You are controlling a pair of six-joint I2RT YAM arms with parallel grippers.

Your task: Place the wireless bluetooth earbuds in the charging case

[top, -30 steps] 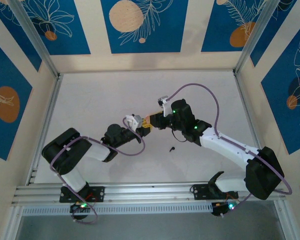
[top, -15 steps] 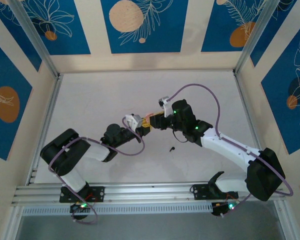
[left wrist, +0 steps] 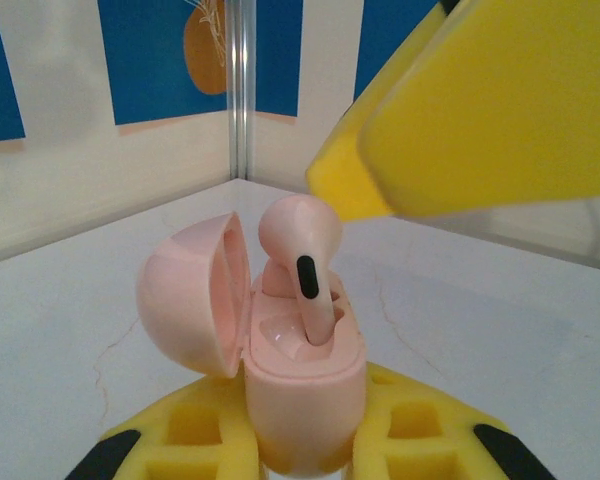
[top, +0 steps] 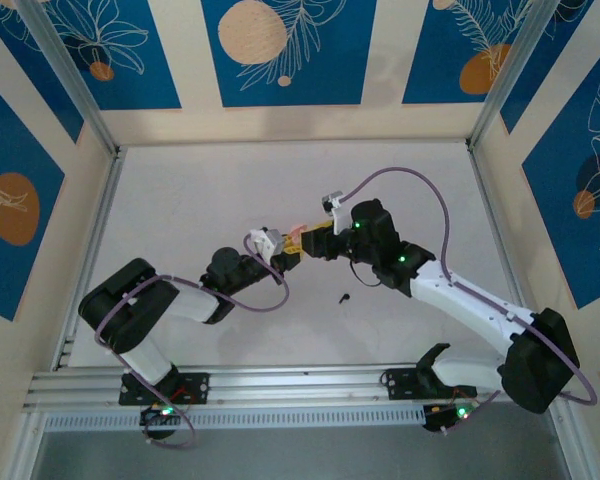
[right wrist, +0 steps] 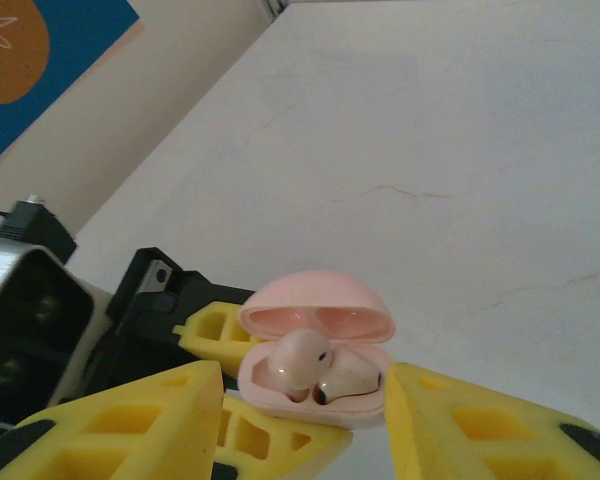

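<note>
Left gripper is clamping the open case, right gripper is hanging half open just over it, pink bud is standing proud in its slot just ahead of my right fingertips, and black bud is lying loose on the table well below both jaws, so I'm reckoning an off-axis push risks tipping pink out.

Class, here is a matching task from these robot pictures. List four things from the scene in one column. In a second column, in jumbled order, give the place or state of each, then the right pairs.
Column A
1. charging case
2. pink earbud
3. black earbud
4. right gripper

Column B
a. lying by itself on the table
b. about half open
c. clamped in the left gripper, lid open
d. standing stem-down in the charging case

Pairs: 1-c, 2-d, 3-a, 4-b
</note>
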